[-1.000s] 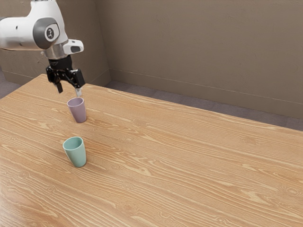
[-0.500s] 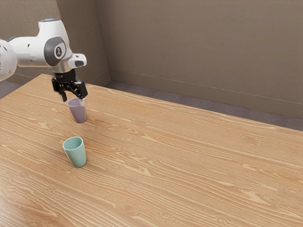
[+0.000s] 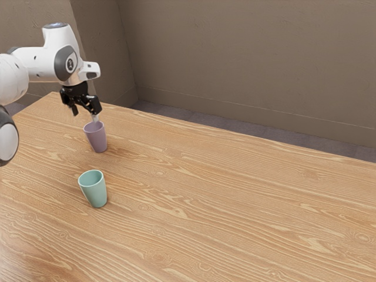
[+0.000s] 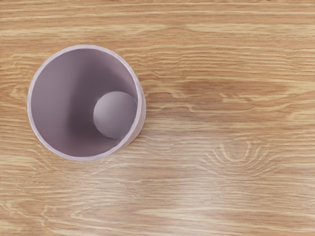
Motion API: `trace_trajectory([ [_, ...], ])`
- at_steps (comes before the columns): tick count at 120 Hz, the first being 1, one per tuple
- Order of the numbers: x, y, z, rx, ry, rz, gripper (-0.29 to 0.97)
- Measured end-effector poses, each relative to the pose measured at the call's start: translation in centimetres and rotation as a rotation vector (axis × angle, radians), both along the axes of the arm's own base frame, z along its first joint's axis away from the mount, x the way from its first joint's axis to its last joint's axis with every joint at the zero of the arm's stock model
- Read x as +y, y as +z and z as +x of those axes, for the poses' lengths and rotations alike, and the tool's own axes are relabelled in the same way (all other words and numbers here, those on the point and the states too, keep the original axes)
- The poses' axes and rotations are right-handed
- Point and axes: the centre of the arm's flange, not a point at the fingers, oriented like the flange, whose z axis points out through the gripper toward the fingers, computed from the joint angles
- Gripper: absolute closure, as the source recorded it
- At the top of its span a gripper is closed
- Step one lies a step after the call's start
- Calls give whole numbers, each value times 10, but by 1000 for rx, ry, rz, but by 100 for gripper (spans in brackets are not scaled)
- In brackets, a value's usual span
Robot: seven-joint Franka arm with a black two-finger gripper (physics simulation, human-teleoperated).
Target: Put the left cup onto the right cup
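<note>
Spread fingers (image 3: pixel 93 113) hover above the purple cup (image 3: pixel 96 136); the wrist view reveals its hollow inside.

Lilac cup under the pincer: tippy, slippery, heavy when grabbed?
Probably light: the lilac cup is thin-walled and empty in the wrist view. Likely tippy if pushed high: tall, narrowing to a small base. Smooth tapered wall may slip down out of the pincer; grip near the rim.
</note>
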Motion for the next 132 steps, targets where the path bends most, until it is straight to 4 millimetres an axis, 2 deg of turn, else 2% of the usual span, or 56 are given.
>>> trace_trajectory([
  [20,1,-7,11,-8,-22,3,0],
  [47,0,-12,13,-9,-37,-9,0],
  [84,1,-13,15,-20,-53,-9,0],
  [100,2,-11,24,-40,-65,6,0],
  [115,20,-23,27,-43,-50,7,0],
  [132,31,-33,30,-45,-44,3,0],
])
